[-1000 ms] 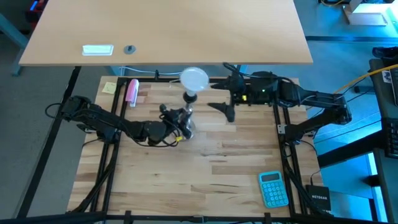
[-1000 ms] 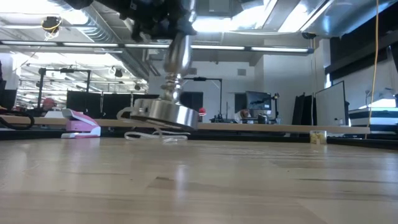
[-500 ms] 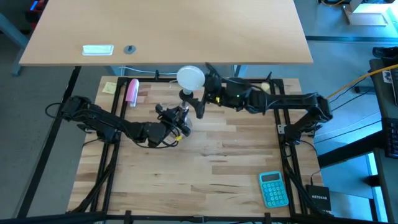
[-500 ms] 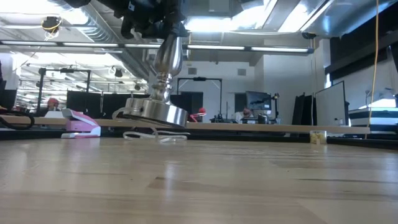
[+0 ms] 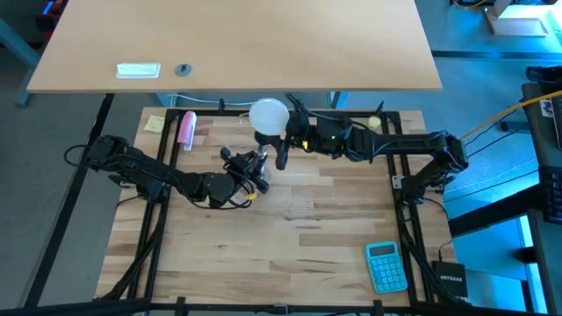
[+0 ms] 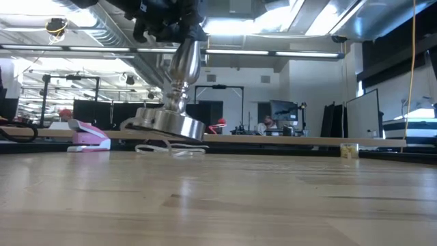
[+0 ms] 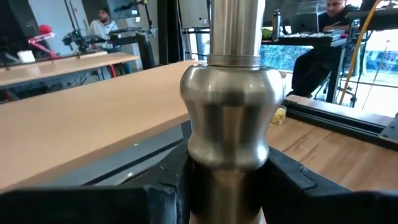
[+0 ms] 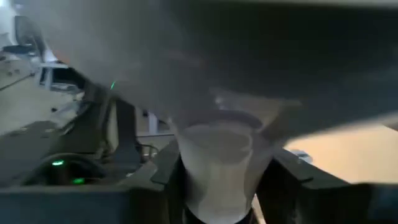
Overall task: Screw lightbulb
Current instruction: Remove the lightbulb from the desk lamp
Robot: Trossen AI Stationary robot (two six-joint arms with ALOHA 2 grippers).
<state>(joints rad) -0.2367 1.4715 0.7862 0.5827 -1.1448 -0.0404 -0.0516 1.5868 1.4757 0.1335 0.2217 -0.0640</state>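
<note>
so, working from the left: the left gripper (image 5: 255,168) is pinching the socket stand (image 6: 169,121) by its metal stem, holding it tilted above the table (image 5: 299,254). the lightbulb (image 5: 269,116) is sitting on top of the stand, and the right gripper (image 5: 283,140) is closing on its narrow neck. it's looking light, smooth and fragile, so a gentle hold down at the neck is seeming wisest. the high view is showing both arms meeting; the right wrist view is showing the neck (image 8: 214,165) between the fingers, while the low view is catching the stand's shiny base and stem, with the left gripper holding it.

Two black jointed arms; green indicator light on right arm (image 5: 369,143).
</note>
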